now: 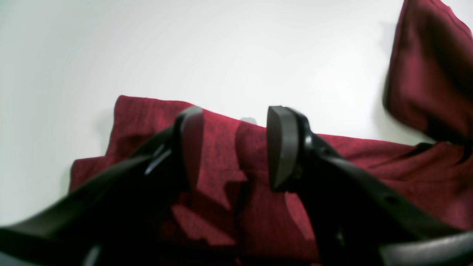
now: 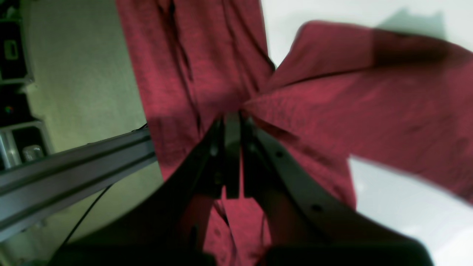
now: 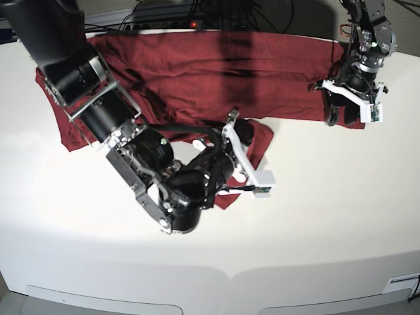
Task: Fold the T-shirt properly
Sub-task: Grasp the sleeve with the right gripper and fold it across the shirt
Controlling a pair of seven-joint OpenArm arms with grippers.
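- The shirt (image 3: 262,72) lies spread across the far part of the counter (image 3: 328,236), one long band of maroon cloth with a flap pulled out from its near edge toward the middle; it is thin knit, wrinkled and limp; I judge it light, with no stiffness to keep a fold, and likely to drape and drag rather than slide as one piece.
- The right gripper (image 2: 232,122) is pinched shut on a bunch of that flap; in the right wrist view the cloth fans out from its tips in creases, one panel hanging away to the left of the gripper, another spreading to its right over the white counter; so the hold is on a gathered point, not a flat edge.
- The left gripper (image 1: 236,147) hangs open, jaws well apart, with nothing between them; shirt cloth lies directly under it and beyond its tips a folded edge runs across, with bare counter past that; a raised piece of cloth stands up off to its right.
- Where to take hold, as a judgement: hems, corners or seams, where layers are doubled and less apt to slip; a pinch mid-panel only tents the fabric.
- Risk: a single-point lift lets the rest sag and twist, so the fold may land crooked; the thin knit may also catch on itself.
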